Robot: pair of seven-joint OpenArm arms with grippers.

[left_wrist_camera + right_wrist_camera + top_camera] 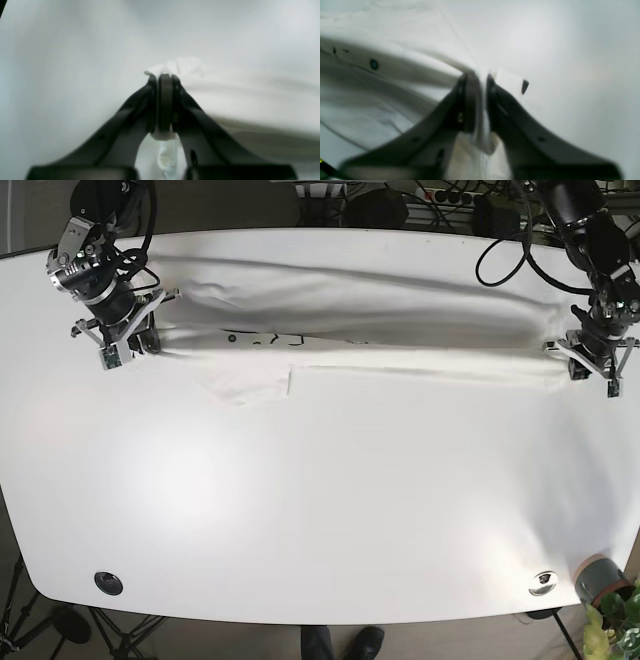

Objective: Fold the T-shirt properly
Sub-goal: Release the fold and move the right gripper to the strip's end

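Currently the shirt [380, 310] lies stretched in a long band across the far part of the table [320, 500], spanning almost from one arm to the other. Right gripper [143, 340], at the base view's left end, is clamped on white cloth: its wrist view shows the two dark fingers [470, 100] pressed together with a fold of fabric squeezed between them and bunching out below. Left gripper [583, 368], at the opposite end, is likewise clenched on the shirt; in its wrist view the jaws meet with a tuft of white cloth [175, 66] poking out past the tips and more hanging beneath. A sleeve [245, 385] sticks out from the near edge of the band toward the table's middle, lying flat. Small dark print marks [262, 338] show on the cloth near the right gripper. Long creases run lengthwise through the fabric between the two grippers. Both wrist views are blurred. A small grey cup [598, 578] sits at the near corner on the left arm's side.
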